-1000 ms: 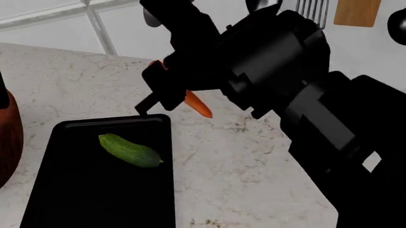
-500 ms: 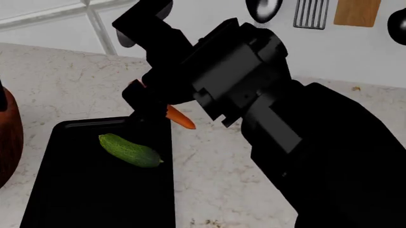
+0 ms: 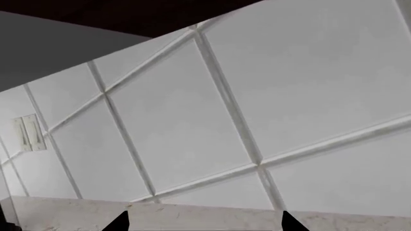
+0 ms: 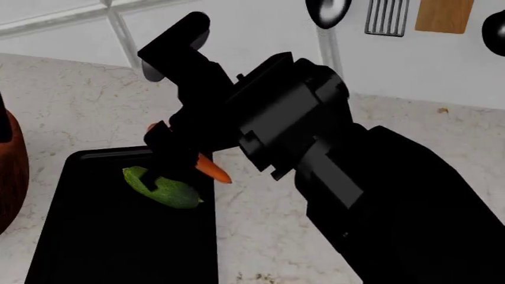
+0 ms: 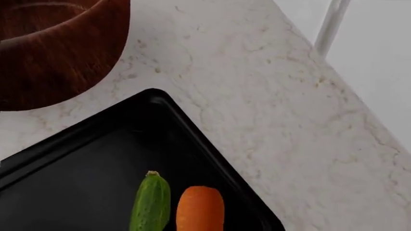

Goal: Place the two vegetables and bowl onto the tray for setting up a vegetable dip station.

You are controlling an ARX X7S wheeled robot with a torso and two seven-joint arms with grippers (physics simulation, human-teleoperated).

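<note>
The black tray (image 4: 118,236) lies on the marble counter, and the green cucumber (image 4: 170,190) rests in its far part. My right gripper (image 4: 177,161) hangs over the tray's far right corner, shut on the orange carrot (image 4: 213,168); the carrot's tip pokes out past the tray's right rim. In the right wrist view the carrot (image 5: 200,207) sits beside the cucumber (image 5: 151,202) above the tray (image 5: 77,168). The reddish-brown bowl (image 4: 9,171) (image 5: 57,53) stands on the counter left of the tray. My left gripper (image 3: 204,224) is open and faces the tiled wall.
A ladle (image 4: 327,12), a slotted spatula (image 4: 387,16) and a wooden board (image 4: 444,15) hang on the wall behind. Bare marble counter (image 4: 276,225) lies to the right of the tray. My right arm hides the back middle of the counter.
My right gripper has carried the carrot left and down, from over the counter behind the tray to just above the tray's far right corner, close to the cucumber.
</note>
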